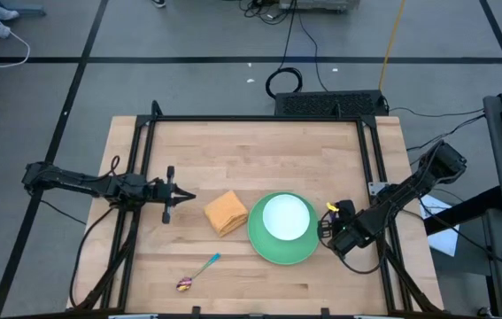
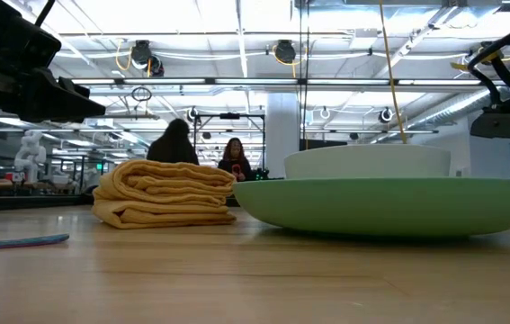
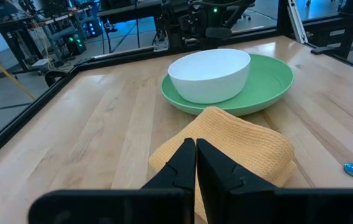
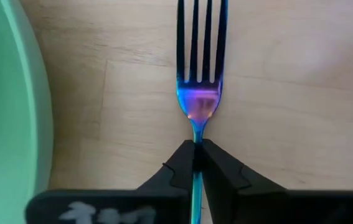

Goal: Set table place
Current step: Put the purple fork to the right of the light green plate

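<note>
On worktop [image 1: 233, 159], centre-right: green plate [image 1: 259, 244] carrying white bowl [image 1: 285, 217]. Just left of plate, nearly touching its rim: folded orange napkin [image 1: 226, 213]. Nearer front edge, apart from the rest: spoon [image 1: 197, 271], teal handle, reddish bowl. Just right of plate: fork [image 4: 200, 81], iridescent blue-purple, lying flat on the wood, handle pinched in right tool [image 4: 196, 152], fingers closed on it. Left tool [image 3: 195, 149], fingers pressed together and empty, low over left side, pointing toward napkin. Background, low view: people [image 2: 202, 155] seated.
</note>
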{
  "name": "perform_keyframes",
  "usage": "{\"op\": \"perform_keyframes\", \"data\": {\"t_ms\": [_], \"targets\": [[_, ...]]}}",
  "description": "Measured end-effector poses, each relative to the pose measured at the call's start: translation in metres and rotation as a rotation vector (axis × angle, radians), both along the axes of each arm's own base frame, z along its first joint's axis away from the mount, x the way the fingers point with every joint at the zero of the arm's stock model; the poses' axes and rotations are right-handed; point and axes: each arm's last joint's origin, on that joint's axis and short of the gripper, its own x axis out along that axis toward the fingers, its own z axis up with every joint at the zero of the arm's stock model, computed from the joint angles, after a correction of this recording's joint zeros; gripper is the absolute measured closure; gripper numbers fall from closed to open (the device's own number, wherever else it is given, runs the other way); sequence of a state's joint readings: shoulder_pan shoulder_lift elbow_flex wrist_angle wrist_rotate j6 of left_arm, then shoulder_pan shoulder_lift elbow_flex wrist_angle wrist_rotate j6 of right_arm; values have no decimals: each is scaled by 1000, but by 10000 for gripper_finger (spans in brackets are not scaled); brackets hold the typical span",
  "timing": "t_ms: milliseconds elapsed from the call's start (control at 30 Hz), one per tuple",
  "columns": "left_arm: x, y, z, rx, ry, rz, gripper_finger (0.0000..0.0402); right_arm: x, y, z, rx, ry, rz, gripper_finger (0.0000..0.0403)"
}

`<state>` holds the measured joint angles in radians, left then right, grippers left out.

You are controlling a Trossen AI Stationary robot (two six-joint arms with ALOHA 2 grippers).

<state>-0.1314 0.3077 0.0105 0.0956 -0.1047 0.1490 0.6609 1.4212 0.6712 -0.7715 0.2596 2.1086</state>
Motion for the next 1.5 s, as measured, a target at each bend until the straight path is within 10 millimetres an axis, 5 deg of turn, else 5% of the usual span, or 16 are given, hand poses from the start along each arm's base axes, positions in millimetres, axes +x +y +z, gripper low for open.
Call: {"op": "perform_keyframes", "data": {"t_ms": [1500], "targets": [[0,0,-1,1,9,0,382,0,0,1,9,10,52,303]]}}
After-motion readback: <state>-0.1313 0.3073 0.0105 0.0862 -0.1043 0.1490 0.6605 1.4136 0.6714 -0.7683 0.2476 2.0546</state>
